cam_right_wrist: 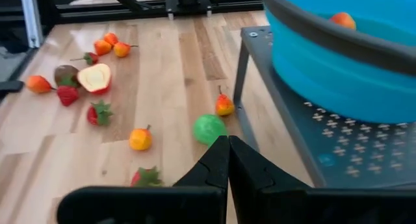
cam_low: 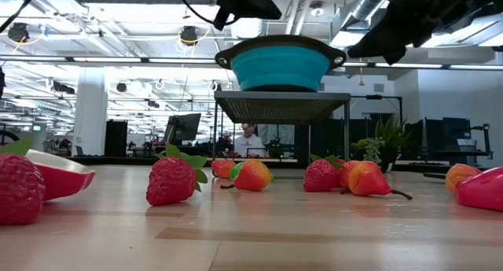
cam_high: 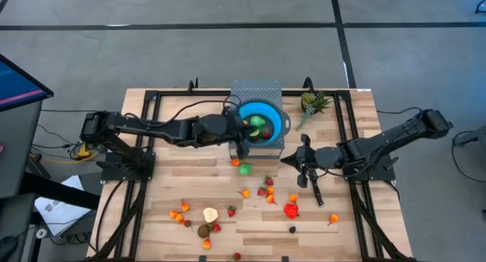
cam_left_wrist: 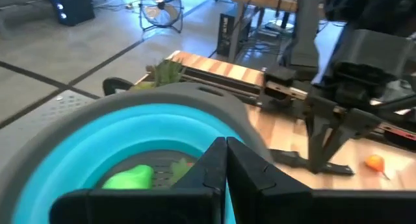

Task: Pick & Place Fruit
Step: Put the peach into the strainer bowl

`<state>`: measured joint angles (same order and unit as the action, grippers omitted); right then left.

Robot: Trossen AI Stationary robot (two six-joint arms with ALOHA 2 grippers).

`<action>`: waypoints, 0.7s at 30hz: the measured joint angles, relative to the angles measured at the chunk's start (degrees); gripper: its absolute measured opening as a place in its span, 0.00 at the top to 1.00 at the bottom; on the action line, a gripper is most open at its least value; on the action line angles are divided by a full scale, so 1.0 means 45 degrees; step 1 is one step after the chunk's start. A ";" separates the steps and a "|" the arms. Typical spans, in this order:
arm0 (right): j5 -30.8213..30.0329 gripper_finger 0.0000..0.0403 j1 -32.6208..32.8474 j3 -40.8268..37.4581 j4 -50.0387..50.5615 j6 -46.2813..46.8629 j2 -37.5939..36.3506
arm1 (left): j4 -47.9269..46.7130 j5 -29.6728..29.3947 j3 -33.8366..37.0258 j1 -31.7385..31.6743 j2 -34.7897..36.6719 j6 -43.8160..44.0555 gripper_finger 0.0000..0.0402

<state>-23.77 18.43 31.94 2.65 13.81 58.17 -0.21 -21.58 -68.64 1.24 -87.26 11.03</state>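
On a wooden table (cam_high: 190, 182) seen from above, a blue bowl (cam_high: 260, 120) sits raised on a perforated grey metal stand (cam_high: 256, 89) at the far middle edge (the height seems meant to make each drop a deliberate lift). Reaching in from the left, the left gripper (cam_high: 241, 133) hovers at the bowl's near-left rim with its fingers (cam_left_wrist: 224, 162) pressed together and nothing visible between them; a green fruit (cam_left_wrist: 128, 178) lies inside the bowl just beyond them, so a drop looks complete. Off to the right of the stand, the right gripper (cam_high: 315, 194) hangs well above the table, its fingers (cam_right_wrist: 227, 160) also shut and empty, probably waiting its turn. Most of the fruit remains on the wood: a green ball (cam_high: 244, 169) and an orange piece (cam_high: 235, 162) just in front of the stand, strawberries (cam_high: 265, 187) near the middle, a red pepper-like piece (cam_high: 291, 210) further right, and a cluster with a cut apple half (cam_high: 210, 214) toward the near left. A small potted succulent (cam_high: 313, 103) rests at the far right of the stand.
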 joint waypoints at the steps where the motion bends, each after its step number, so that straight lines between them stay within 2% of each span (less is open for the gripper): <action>1: -0.0002 1.00 0.0063 0.0000 0.0008 0.0107 0.0000 | 0.0056 0.0005 0.0000 0.0019 0.0000 0.0004 0.99; 9: -0.0004 1.00 0.0572 0.0000 0.0074 0.0284 0.0000 | 0.0415 0.0003 0.0002 -0.0021 0.0000 0.0857 0.99; 21: -0.0010 1.00 0.0735 0.0000 0.0069 0.0937 0.0000 | 0.0403 0.0113 0.0005 0.1485 0.0000 -0.1144 1.00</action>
<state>-23.82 21.74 31.94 2.96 18.03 58.17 1.61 -21.07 -68.62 7.93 -87.26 5.88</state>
